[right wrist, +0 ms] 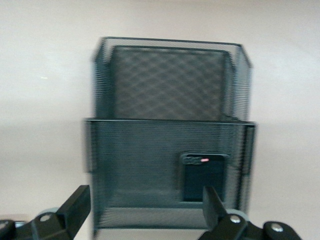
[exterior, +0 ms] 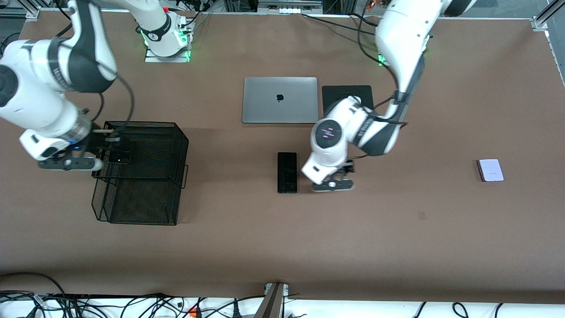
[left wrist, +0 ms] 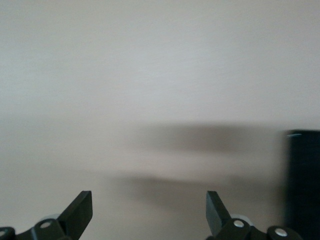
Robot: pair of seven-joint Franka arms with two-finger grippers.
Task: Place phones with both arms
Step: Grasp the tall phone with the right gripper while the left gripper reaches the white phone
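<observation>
Brown matting covers the table, and we see both arm bases at its twelve o'clock edge as the high camera shows it. Largest on the surface is the black mesh basket at about nine o'clock, a two-tier wire holder; the right wrist view shows its upper compartment and lower compartment stacked. Next comes the closed grey laptop near the centre, toward twelve o'clock, with a black mouse pad just beside it toward the left arm's end. The right gripper hangs over the basket's rim at the right arm's end, its fingers spread wide and holding nothing. Below it the small black phone lies flat in the basket's lower compartment, its orange dot at one short end; we place it between the spread fingertips in the wrist view, closer to one of them. The long slim black phone lies flat at the table's centre, its long axis running twelve to six o'clock. The left gripper sits low at its three o'clock, just beside it and apart, fingers spread with bare table between them; the slab's edge shows off to one side. Smallest, the pale lilac phone lies well apart at three o'clock, near the left arm's end.
</observation>
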